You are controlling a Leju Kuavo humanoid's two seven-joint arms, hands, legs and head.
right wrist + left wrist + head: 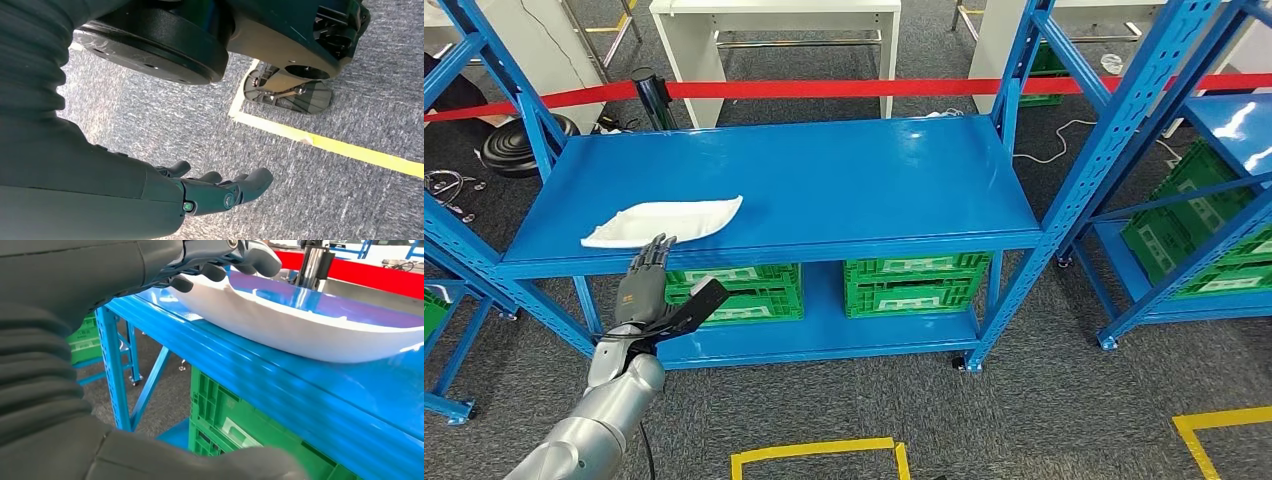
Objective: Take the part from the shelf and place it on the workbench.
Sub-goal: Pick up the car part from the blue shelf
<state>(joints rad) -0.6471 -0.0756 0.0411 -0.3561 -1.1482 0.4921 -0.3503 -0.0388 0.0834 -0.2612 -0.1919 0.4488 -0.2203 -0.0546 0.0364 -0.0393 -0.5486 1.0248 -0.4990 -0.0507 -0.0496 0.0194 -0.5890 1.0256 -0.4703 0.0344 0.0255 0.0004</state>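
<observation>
White and shallow, the moulded plastic tray-like part you are after lies on the top board of the blue metal shelf, near its front left edge, so your task is barely begun. Your left robot hand is spread, fingertips over the part's rim with nothing gripped; your right robot hand hangs loosely spread over grey carpet with yellow tape lines. Lifting, carrying and setting down all remain. Green plastic crates sit below, red barrier tape behind.
</observation>
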